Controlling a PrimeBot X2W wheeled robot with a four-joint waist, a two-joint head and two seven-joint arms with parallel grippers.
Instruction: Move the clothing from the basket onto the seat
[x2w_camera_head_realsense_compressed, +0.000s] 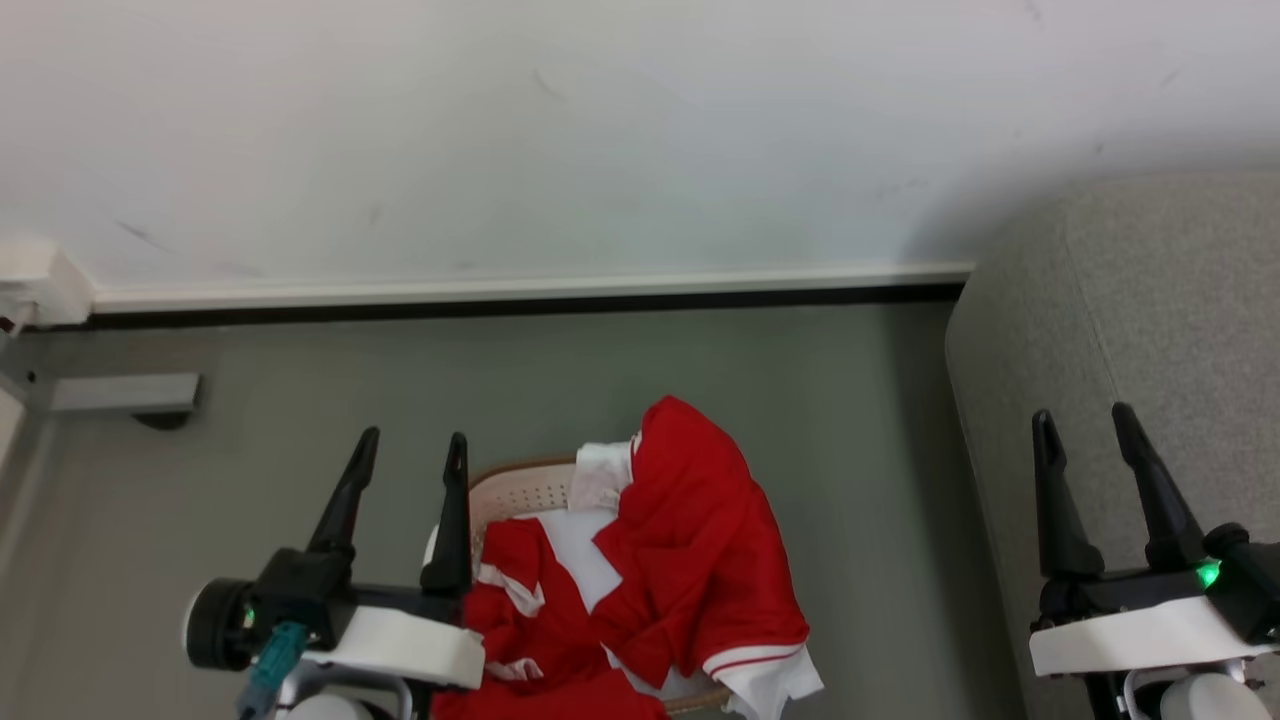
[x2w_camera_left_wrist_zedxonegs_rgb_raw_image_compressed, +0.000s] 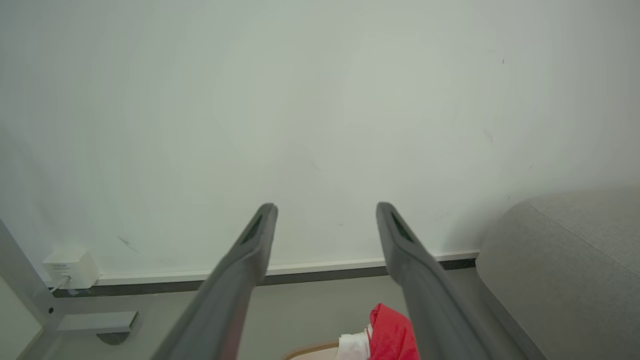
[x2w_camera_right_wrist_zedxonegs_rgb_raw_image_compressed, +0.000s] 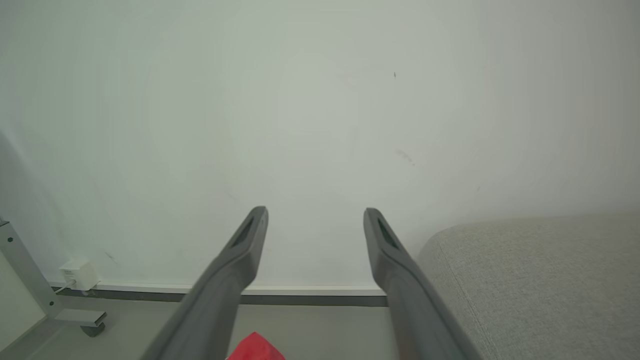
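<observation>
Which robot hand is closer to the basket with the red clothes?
Left. The left gripper hovers right beside the basket, at its left rim. The right gripper is far off to the basket's right, by the grey seat.

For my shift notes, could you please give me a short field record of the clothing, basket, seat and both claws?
seat: grey, at right
basket: on floor, left of seat
clothing: red and white, heaped in basket, draped over its rim
left claw: open, empty, by basket's left edge
right claw: open, empty, near seat
</observation>
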